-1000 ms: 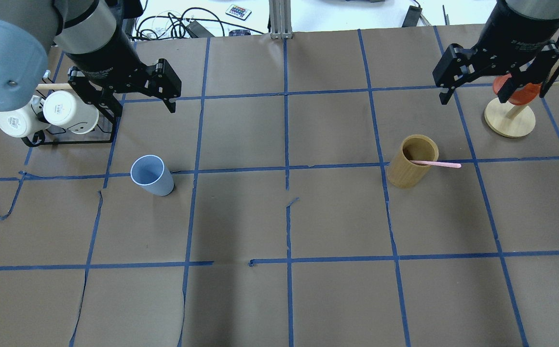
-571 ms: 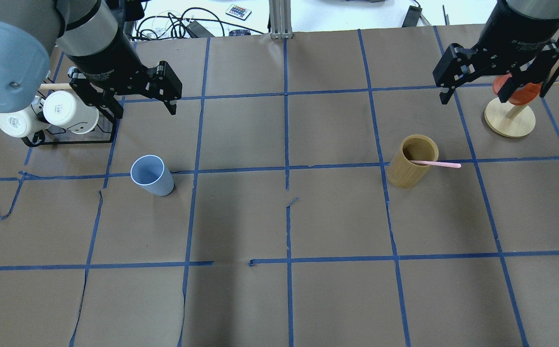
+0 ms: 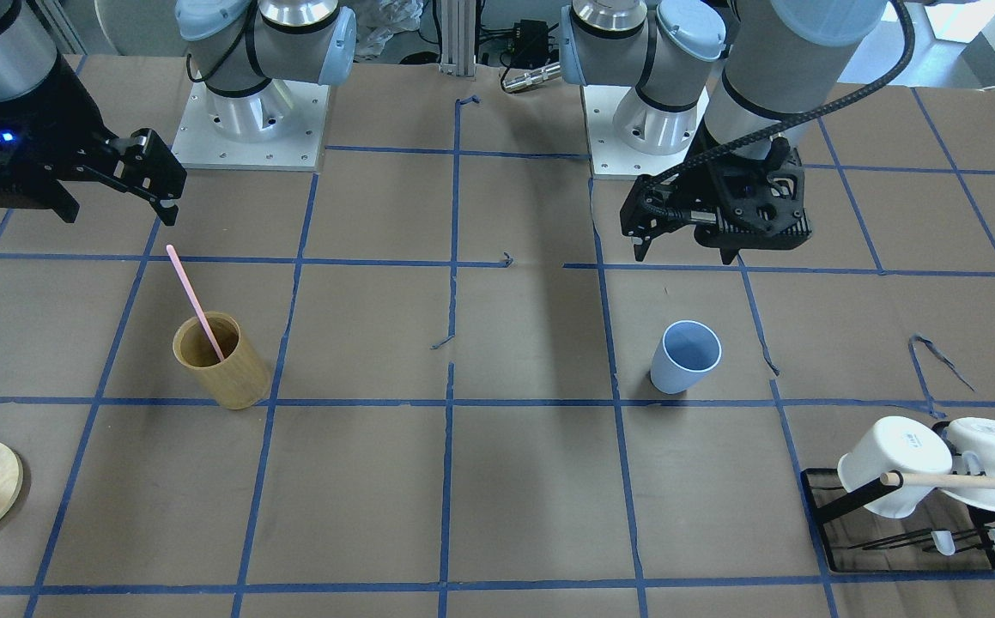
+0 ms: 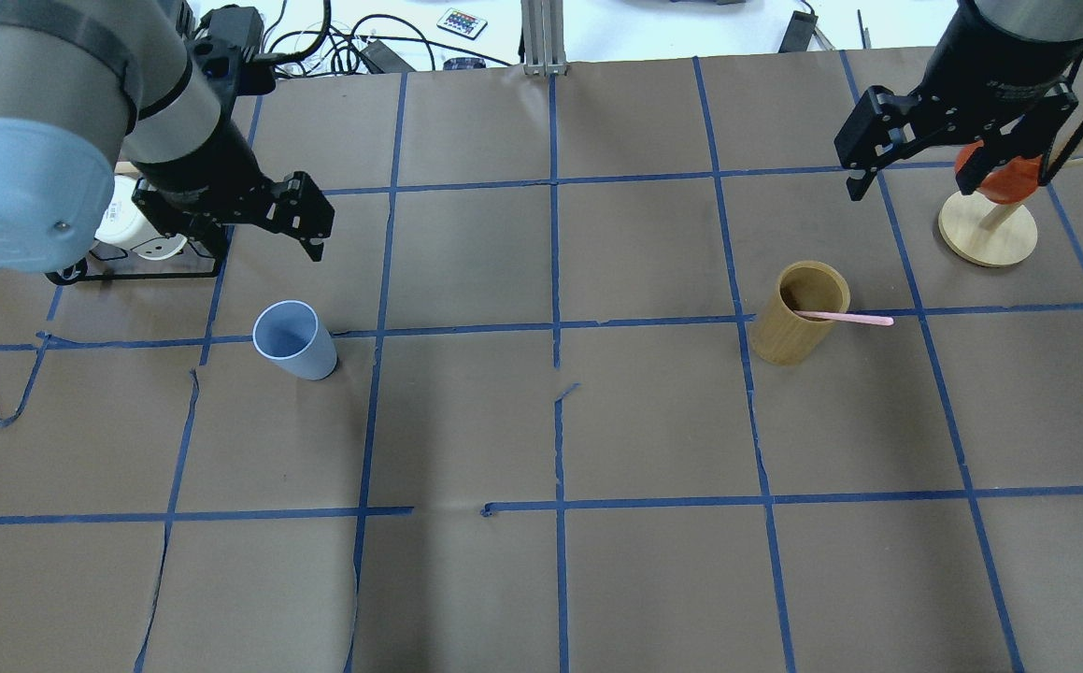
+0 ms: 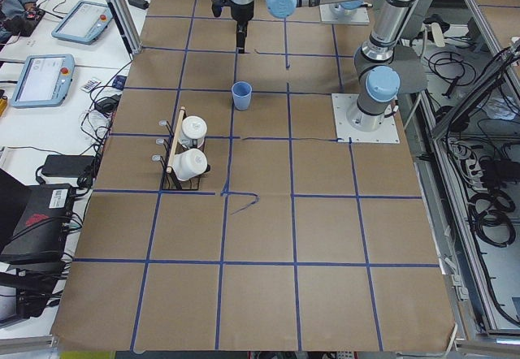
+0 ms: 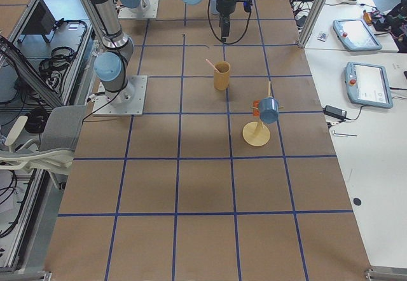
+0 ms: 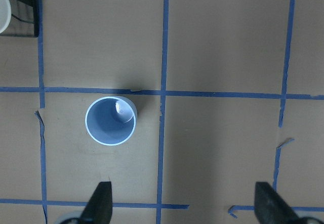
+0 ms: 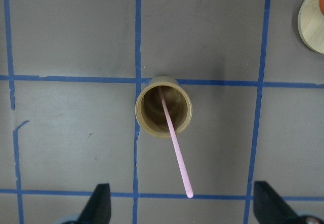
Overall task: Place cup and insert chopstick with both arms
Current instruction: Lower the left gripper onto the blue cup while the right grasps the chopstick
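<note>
Beneath the left gripper [image 7: 185,203], whose 2 fingers are spread wide and hold nothing, the table lies well below. The right gripper [image 8: 183,203] hangs equally open and empty over the tan wooden holder [image 8: 152,117]. The cup [image 7: 111,121] stands upright ahead of the left fingers' line, nearer 1 finger than the other. The chopstick [image 8: 174,143] leans in the holder, its free end toward the right gripper's gap. Grasping the cup looks like the step in hand: the left tool should centre over it, then descend straight so both fingers straddle it evenly without tipping it.
</note>
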